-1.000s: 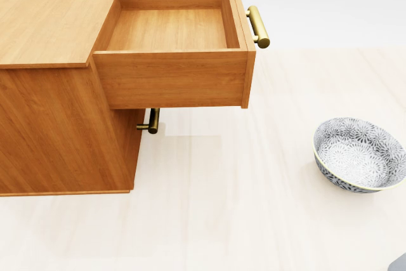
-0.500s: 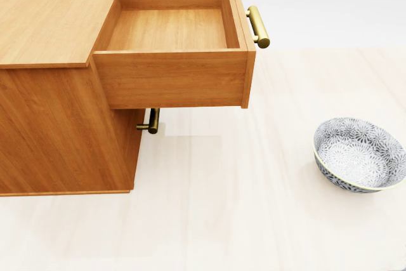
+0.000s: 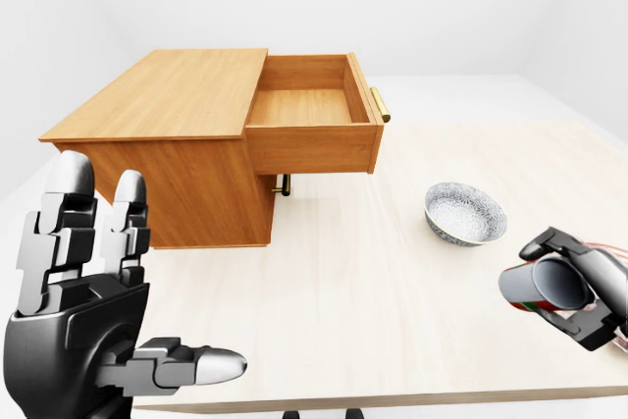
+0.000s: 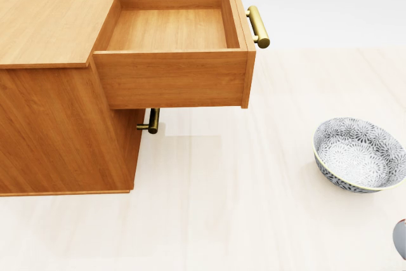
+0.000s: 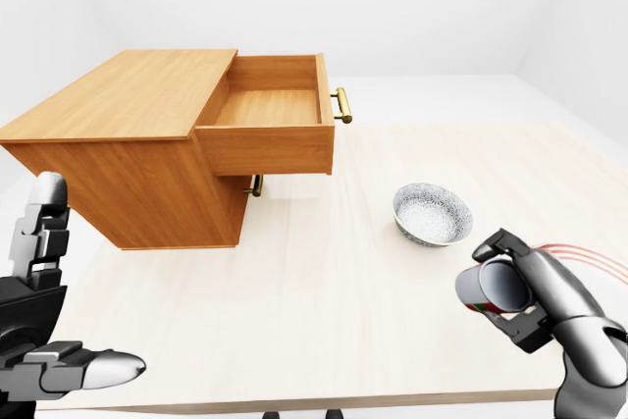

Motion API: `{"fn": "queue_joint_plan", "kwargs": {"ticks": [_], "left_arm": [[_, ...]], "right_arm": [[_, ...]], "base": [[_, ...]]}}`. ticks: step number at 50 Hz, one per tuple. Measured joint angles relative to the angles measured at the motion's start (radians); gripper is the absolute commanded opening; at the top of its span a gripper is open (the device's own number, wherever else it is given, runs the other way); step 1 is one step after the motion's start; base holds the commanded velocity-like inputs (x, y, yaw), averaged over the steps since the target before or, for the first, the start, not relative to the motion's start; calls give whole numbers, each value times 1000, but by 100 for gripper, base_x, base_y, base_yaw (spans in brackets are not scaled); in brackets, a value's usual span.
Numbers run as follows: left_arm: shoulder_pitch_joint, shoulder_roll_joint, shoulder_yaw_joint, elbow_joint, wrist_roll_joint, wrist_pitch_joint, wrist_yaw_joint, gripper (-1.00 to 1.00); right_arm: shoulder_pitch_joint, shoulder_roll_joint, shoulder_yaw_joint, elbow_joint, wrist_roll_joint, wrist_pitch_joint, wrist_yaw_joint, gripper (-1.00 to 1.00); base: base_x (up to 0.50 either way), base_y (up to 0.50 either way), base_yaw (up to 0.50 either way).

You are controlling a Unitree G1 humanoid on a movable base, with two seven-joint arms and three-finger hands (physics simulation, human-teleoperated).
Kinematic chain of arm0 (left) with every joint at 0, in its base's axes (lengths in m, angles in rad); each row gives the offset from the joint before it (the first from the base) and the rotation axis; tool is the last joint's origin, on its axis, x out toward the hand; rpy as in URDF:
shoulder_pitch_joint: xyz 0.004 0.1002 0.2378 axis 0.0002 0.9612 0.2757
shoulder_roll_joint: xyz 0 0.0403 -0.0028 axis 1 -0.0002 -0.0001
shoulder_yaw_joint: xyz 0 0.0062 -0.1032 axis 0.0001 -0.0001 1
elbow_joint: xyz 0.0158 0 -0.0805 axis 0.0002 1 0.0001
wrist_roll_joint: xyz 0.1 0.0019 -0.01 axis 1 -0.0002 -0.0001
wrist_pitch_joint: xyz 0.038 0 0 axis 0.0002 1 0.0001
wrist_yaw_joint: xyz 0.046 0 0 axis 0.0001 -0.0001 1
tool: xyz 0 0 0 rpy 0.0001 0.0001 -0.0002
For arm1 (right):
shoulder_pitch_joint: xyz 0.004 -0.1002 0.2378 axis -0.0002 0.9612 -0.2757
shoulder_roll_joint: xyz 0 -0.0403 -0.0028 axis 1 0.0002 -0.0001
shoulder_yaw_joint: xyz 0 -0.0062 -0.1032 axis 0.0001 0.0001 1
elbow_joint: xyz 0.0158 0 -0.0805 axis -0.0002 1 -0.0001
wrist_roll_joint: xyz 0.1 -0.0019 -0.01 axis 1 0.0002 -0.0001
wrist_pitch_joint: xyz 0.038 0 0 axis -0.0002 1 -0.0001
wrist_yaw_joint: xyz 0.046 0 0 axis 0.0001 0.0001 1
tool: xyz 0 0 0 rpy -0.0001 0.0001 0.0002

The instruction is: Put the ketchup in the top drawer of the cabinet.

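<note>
The grey end of the ketchup now edges into the head view's lower right corner, which was clear half a second ago. The right hand's fingers wrap the ketchup [image 5: 494,288], lying tilted, long axis running roughly toward the camera, blunt end facing it. Open tabletop [image 3: 373,282] separates it from the pulled-out top drawer [image 4: 171,30]; a bowl [image 4: 358,153] sits between. Left hand [image 3: 83,291] is spread, holding nothing.

The boxy wooden cabinet [image 3: 167,144] and its pulled-out top drawer [image 4: 171,30] are warm honey-orange with fine grain, fitted with brass-gold bar handles [image 4: 258,26]. The round ceramic bowl [image 4: 359,153] wears a grey-and-white floral pattern. The pale, cream-coloured wooden table [image 3: 373,301] shows faint streaks, and the grey cylindrical ketchup bottle [image 5: 496,288] carries red and green label marks.
</note>
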Motion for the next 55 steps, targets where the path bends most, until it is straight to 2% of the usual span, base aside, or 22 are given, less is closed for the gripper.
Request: {"fn": "queue_joint_plan", "kwargs": {"ticks": [11,25,37,55], "left_arm": [[-8,-1,11,0,-7,0,1,100],[-21,4,33,0,-27,0,4,100],[-22,16,38,0,-43,0,16,100],[-18,41,35,0,-65,0,42,100]], "right_arm": [[-59,52,16,-346,-66,0,0,-100],[-129,158,262,-664,-109,0,0,-100],[-88,237,408,-757,-88,0,0,-100],[-75,265,477,-757,-83,0,0,-100]], "base": [[0,0,0],[0,0,0],[0,0,0],[0,0,0]]}}
